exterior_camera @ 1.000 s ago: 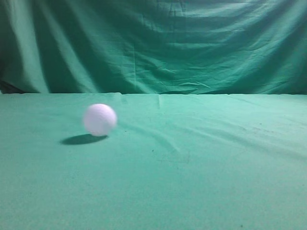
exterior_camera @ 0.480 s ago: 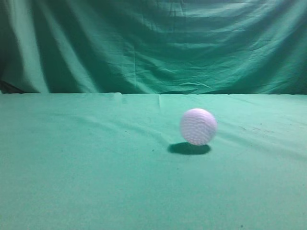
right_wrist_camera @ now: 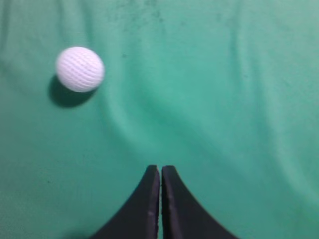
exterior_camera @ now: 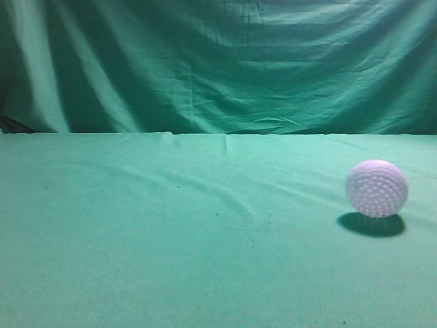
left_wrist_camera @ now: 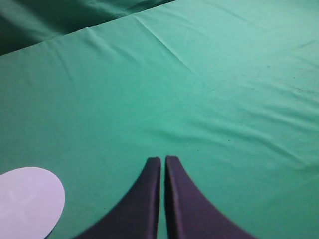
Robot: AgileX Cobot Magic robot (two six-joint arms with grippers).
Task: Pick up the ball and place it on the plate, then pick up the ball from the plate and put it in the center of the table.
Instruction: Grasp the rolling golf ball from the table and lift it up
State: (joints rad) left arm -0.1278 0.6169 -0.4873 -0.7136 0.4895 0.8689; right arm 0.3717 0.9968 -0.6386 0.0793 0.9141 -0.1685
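Observation:
The white dimpled ball (exterior_camera: 377, 188) lies on the green table (exterior_camera: 205, 260) at the right of the exterior view. It also shows in the right wrist view (right_wrist_camera: 79, 68), up and to the left of my right gripper (right_wrist_camera: 160, 169), which is shut and empty, well apart from it. My left gripper (left_wrist_camera: 162, 161) is shut and empty above bare cloth. A white plate (left_wrist_camera: 27, 201) shows at the lower left of the left wrist view, left of that gripper. Neither gripper shows in the exterior view.
A draped green curtain (exterior_camera: 218, 65) hangs behind the table's far edge. The cloth has shallow wrinkles (exterior_camera: 225, 195) across the middle.
The ball has rolled from the left of the table across the middle to the right side. No gripper shows in the earlier frames.

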